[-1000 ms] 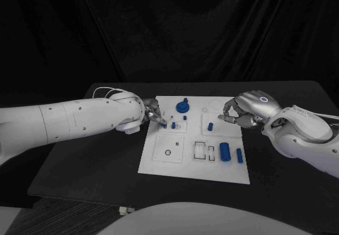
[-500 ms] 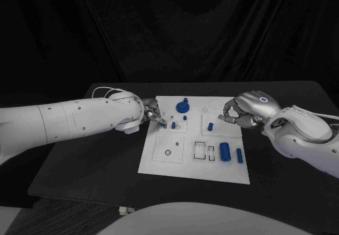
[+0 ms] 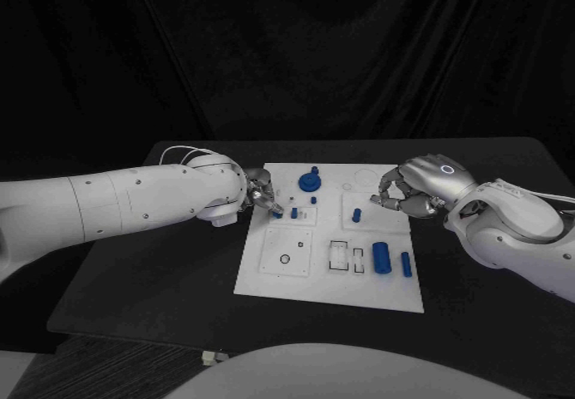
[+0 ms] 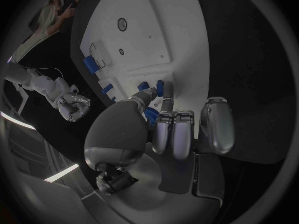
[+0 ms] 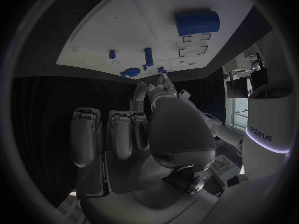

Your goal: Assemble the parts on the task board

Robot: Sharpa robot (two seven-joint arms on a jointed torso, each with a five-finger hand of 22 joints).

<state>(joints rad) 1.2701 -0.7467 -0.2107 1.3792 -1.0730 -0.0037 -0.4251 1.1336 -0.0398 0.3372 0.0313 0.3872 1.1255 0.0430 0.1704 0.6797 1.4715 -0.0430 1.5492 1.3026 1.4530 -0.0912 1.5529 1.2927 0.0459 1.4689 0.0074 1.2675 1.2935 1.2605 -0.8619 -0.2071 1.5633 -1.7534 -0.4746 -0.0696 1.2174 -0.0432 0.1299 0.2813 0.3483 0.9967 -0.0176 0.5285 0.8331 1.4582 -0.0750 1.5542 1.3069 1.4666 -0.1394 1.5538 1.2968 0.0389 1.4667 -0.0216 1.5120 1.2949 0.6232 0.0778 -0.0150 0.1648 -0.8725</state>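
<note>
A white task board [image 3: 287,274] lies in the middle of a black worktop [image 3: 156,274], its long side running away from the robot. Several blue parts sit on it. Near the far edge stands a round blue knob part [image 3: 311,180] with a separate small blue peg just behind it. Just in front of it is a tiny blue peg [image 3: 314,199], and nearer the robot a small blue peg [image 3: 295,213] stands upright. Towards the right side of the board another short blue peg [image 3: 357,215] stands in a square recess. Closer to the robot, a thick blue cylinder [image 3: 381,257] lies on its side, with a thin blue rod [image 3: 406,264] just beside it near the board's right edge.

The left hand [image 3: 259,196] reaches in over the board's left edge. Its fingertips pinch a small blue part [image 3: 278,214] right at the board's surface, close beside the upright small peg. In the left wrist view, two fingertips meet at the blue pieces [image 4: 159,88] on the board while the other fingers are curled back.

The right hand [image 3: 405,193] hovers at the board's right edge, beyond the peg in the recess. Its fingers are curled inwards with nothing visible between them.
</note>
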